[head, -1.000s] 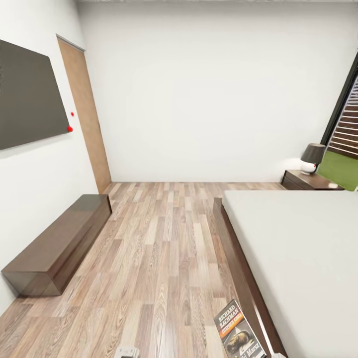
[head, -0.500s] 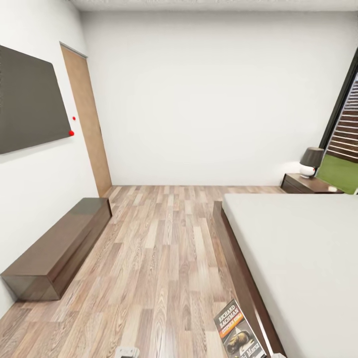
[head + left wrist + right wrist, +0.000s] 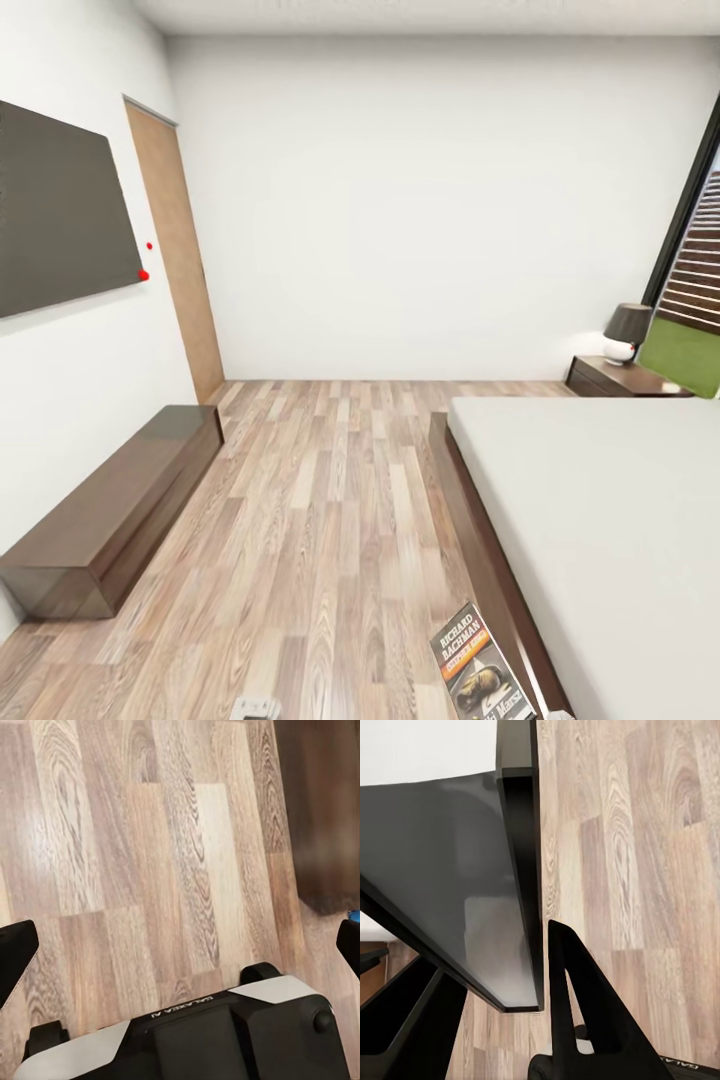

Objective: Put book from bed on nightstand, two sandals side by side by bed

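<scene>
The book [image 3: 478,668], dark with white "RICHARD BACHMAN" lettering and an orange band, hangs low over the floor beside the bed [image 3: 600,500]. In the right wrist view the book [image 3: 450,870] is a dark glossy slab seen edge-on, with my right gripper [image 3: 465,945] shut on it, one finger on each side. A dark brown nightstand [image 3: 615,378] stands at the bed's far corner. My left gripper [image 3: 180,945] is wide open over bare planks. A tiny blue sliver [image 3: 353,916] shows beside one fingertip; I cannot tell whether it is a sandal.
A lamp [image 3: 627,330] sits on the nightstand, with a green object [image 3: 685,355] beside it. A long low dark cabinet [image 3: 110,510] lines the left wall under a dark panel [image 3: 60,210]. A wooden door [image 3: 175,250] is beyond. Open plank floor [image 3: 330,500] runs between cabinet and bed.
The whole head view has shifted: walls, door and nightstand sit slightly lower in the picture, so the camera moved. The book keeps its place in the view.
</scene>
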Robot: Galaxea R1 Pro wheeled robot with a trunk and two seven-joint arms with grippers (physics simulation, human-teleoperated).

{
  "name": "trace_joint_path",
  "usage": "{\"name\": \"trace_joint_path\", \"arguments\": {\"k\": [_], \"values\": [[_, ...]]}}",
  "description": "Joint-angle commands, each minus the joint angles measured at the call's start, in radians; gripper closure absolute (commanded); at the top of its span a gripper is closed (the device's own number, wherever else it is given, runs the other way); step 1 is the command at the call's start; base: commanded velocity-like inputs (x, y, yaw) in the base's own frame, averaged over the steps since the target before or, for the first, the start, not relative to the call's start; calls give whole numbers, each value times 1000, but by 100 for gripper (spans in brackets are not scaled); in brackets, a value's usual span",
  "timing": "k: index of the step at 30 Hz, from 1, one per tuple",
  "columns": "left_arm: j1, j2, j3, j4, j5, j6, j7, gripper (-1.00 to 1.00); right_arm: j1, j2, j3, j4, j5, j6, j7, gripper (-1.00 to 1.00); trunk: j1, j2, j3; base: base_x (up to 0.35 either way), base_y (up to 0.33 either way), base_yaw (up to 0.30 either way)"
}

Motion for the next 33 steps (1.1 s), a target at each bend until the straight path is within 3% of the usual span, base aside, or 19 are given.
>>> {"name": "trace_joint_path", "arguments": {"k": [1,33], "values": [[-1,0,-8,1,8,-2,-3,-100,-1,-1,6,0,-11,6,3,100,1,-2,-2,294,0,0],[-1,0,-8,0,9,-1,-3,-100,-1,-1,6,0,-11,6,1,100,1,-2,-1,329,0,0]]}}
